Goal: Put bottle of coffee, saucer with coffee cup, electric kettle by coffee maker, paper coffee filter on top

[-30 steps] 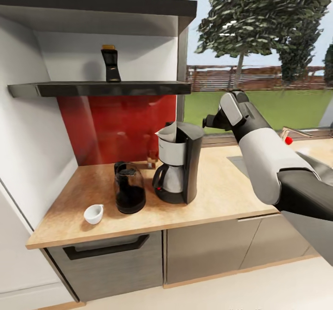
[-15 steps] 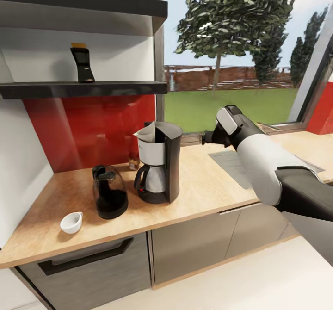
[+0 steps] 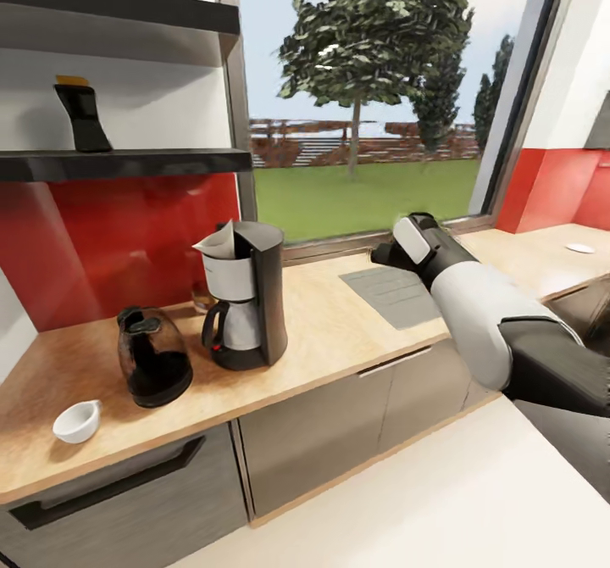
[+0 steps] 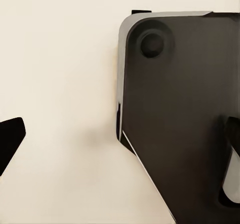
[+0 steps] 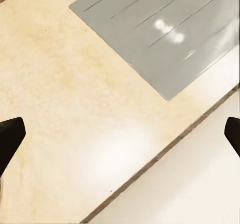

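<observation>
The coffee maker [image 3: 246, 297] stands on the kitchen countertop [image 3: 339, 331], and a paper coffee filter [image 3: 220, 242] sits in its top. Left of it stands the electric kettle [image 3: 154, 369], and further left, near the front edge, the white coffee cup [image 3: 76, 421]. The bottle of coffee [image 3: 83, 117] stands on the kitchen shelf [image 3: 135, 164]. A small white saucer [image 3: 580, 248] lies on the far right counter. My right arm [image 3: 462, 288] reaches over the counter right of the coffee maker. The right gripper [image 5: 120, 136] is open and empty above the counter. The left gripper [image 4: 120, 136] is open and empty, over floor.
A grey ribbed panel [image 3: 385, 290] is set into the counter under my right gripper. A small glass-like object [image 3: 202, 297] stands behind the coffee maker. A big window runs behind the counter. Drawers and cabinet doors [image 3: 313, 432] sit below. The robot's dark base [image 4: 180, 124] shows beside the left gripper.
The camera has swung to the right, so the shelf, coffee maker, kettle and cup have slid left in the picture. The saucer has come into view at far right. The things themselves have not moved.
</observation>
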